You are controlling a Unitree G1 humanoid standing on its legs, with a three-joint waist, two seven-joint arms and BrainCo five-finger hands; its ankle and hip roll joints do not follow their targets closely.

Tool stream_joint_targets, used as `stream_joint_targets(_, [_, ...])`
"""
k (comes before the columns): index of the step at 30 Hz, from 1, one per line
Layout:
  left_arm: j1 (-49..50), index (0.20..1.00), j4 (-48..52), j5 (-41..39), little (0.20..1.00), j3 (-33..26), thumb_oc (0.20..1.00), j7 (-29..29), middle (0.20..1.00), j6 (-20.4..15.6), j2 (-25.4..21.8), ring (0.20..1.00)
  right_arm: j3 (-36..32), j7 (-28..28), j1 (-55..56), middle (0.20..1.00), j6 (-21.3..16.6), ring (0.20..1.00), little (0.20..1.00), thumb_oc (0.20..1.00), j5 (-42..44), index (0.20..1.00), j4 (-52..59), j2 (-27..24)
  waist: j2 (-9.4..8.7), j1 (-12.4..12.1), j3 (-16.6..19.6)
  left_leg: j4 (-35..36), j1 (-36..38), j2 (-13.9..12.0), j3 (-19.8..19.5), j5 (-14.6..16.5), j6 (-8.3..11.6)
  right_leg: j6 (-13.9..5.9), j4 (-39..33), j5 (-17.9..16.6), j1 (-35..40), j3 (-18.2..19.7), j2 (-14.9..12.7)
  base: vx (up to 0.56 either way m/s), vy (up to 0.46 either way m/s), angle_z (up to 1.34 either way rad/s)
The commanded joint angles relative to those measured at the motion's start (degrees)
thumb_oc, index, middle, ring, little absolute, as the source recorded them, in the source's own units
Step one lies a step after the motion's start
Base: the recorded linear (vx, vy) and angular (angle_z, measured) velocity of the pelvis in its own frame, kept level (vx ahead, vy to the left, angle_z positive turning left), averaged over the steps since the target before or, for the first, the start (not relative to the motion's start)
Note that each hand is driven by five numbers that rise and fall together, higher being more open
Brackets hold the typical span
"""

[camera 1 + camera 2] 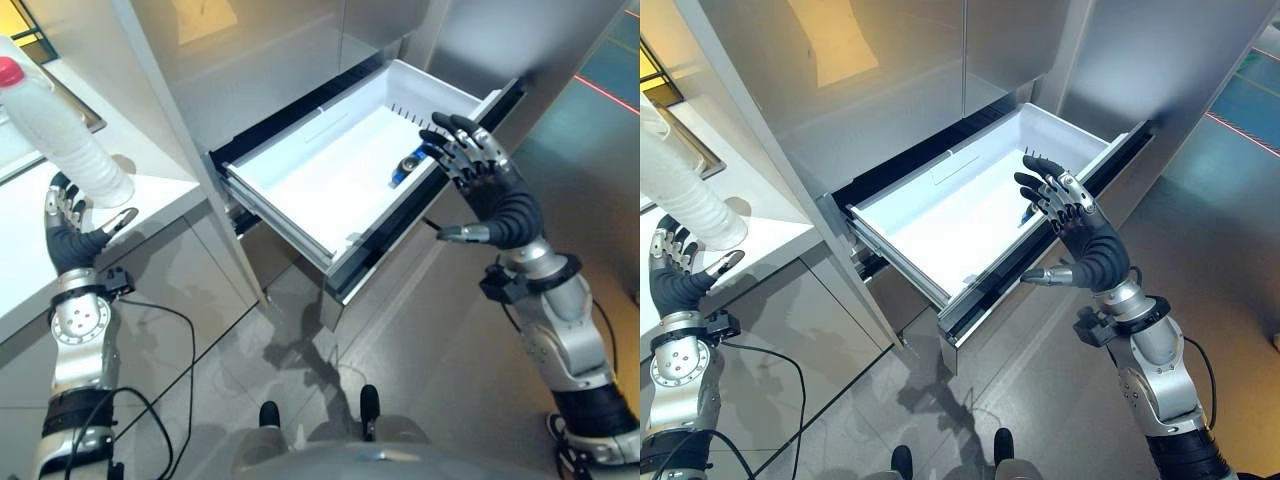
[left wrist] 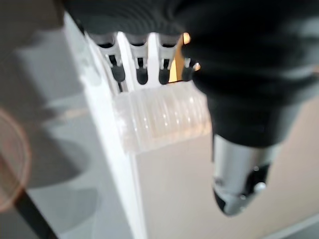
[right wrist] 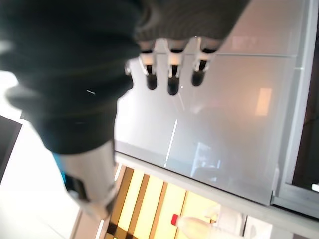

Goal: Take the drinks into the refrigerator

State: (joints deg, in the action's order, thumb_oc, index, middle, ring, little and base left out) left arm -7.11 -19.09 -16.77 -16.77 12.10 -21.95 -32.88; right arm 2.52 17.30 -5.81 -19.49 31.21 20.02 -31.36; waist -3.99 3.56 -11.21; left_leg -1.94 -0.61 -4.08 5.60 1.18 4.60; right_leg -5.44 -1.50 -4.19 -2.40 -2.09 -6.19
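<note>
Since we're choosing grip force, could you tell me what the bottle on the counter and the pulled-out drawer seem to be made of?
The red-capped, ribbed clear bottle looks like thin translucent plastic: light passes through its ridged wall, so it probably dents easily. The white pulled-out refrigerator drawer looks like rigid moulded plastic with a smooth, slightly glossy finish. Its dark front edge could be plastic or glass; I cannot tell.

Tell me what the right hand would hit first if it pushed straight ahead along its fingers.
Probably the closed steel refrigerator door above the open white drawer: the right hand is open over its front corner, fingers aimed slightly upward toward the refrigerator doors. Depth is hard to judge.
</note>
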Motion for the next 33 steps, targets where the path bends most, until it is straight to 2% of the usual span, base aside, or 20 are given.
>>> stream_joint_targets(1, [-5.7,1.000,0.2,2.3,1.000,1.2,1.000,0.3,1.000,-1.3,-5.3,1.000,-3.6,0.4,-0.7,1.000,-1.4,1.000,1.000,1.000,2.7,1.000,5.0,1.0,-0.61,0.4,0.2,-12.5,-0.1,5.2,-1.1,13.2,-7.30,1.40,11.7,10.7,-0.8,-0.2,3.3,0.00,0.000,0.00])
stream_joint_targets(8, [-12.3,1.000,-0.7,2.7,1.000,4.1,1.000,0.9,1.000,-0.7,-8.4,1.000,-2.5,1.3,-0.1,1.000,-0.6,1.000,1.000,1.000,3.3,1.000,4.8,1.2,-0.33,1.1,0.8,-11.3,1.0,5.3,-0.8,13.0,-7.14,1.25,10.3,10.4,0.1,-0.1,3.4,0.00,0.000,0.00])
stream_joint_targets(13, [-19.9,1.000,-4.7,3.6,1.000,8.8,1.000,1.5,1.000,0.3,-10.8,1.000,-1.4,1.9,0.4,1.000,-0.1,1.000,1.000,1.000,4.1,1.000,5.1,0.8,-0.12,2.1,1.1,-10.8,1.3,5.2,-0.6,12.6,-6.96,1.11,9.5,10.2,0.6,-0.2,3.4,0.00,0.000,0.00])
stream_joint_targets(24, [-28.4,1.000,-11.2,5.6,1.000,16.1,1.000,1.1,1.000,1.7,-9.3,1.000,0.0,2.7,0.7,1.000,0.2,1.000,1.000,1.000,5.2,1.000,6.0,0.7,-0.03,3.8,1.6,-10.4,1.9,4.8,-0.3,12.5,-6.63,1.26,9.4,10.2,0.9,0.3,3.7,0.00,-0.003,-0.01])
stream_joint_targets(31, [-27.4,1.000,-12.3,6.0,1.000,16.5,1.000,0.6,1.000,1.6,-8.0,1.000,0.3,2.5,-0.4,1.000,0.0,1.000,1.000,1.000,5.3,1.000,6.1,0.7,0.70,4.8,2.2,-8.4,3.7,4.3,1.6,12.1,-6.83,1.41,9.3,9.8,0.7,2.6,4.6,0.02,-0.011,-0.06])
stream_joint_targets(32, [-27.1,0.959,-12.1,6.0,0.959,16.5,0.959,0.5,0.959,1.6,-7.9,0.959,0.4,2.6,-0.5,1.000,0.0,1.000,1.000,1.000,5.3,1.000,6.2,0.7,0.91,4.9,2.3,-8.1,4.1,4.3,1.8,12.0,-6.88,1.43,9.2,9.6,0.8,3.0,4.7,0.01,-0.010,-0.19])
stream_joint_targets(33, [-26.8,0.799,-12.1,6.2,0.799,16.5,0.799,0.3,0.799,1.5,-7.8,0.799,0.3,2.8,-0.4,1.000,0.1,1.000,1.000,1.000,5.5,1.000,6.2,0.7,1.08,5.0,2.4,-7.9,4.2,4.3,1.9,11.9,-6.81,1.44,9.1,9.6,0.8,3.2,4.7,0.01,-0.018,-0.20])
